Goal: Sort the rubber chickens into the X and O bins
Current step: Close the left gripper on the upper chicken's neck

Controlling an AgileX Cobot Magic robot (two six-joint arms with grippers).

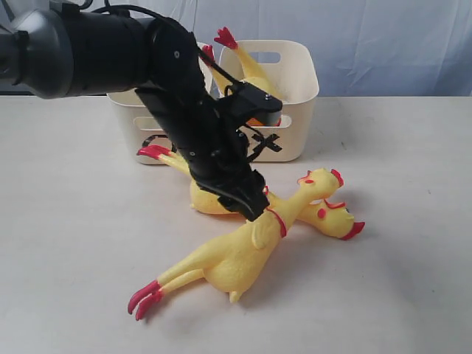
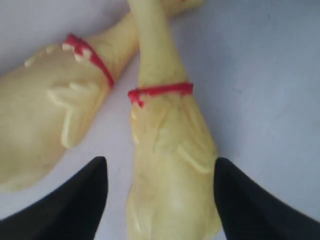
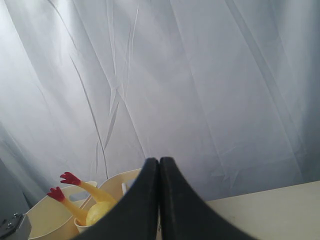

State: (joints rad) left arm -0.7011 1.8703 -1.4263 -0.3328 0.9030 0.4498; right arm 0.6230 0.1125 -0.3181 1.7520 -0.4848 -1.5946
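While one rubber chicken (image 1: 251,70) is sitting feet-up in the X bin (image 1: 299,110), near chicken (image 1: 236,258) and far chicken (image 1: 335,221) are lying crossed on the table (image 1: 413,295). I am holding the left gripper (image 2: 160,167) spread astride the near one (nothing grasped yet), with the right gripper (image 3: 160,170) pinched shut and empty.

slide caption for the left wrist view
Open left gripper straddles one chicken; a second chicken lies beside it.

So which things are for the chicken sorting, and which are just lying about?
For the job:
front long yellow rubber chicken, lying flat
second yellow rubber chicken, necks crossed with it
third yellow rubber chicken, feet-up in a tub
cream plastic tub marked X
matching cream tub, mark mostly hidden
black left tool, open over a chicken

Just there:
pale table
creased blue-grey curtain
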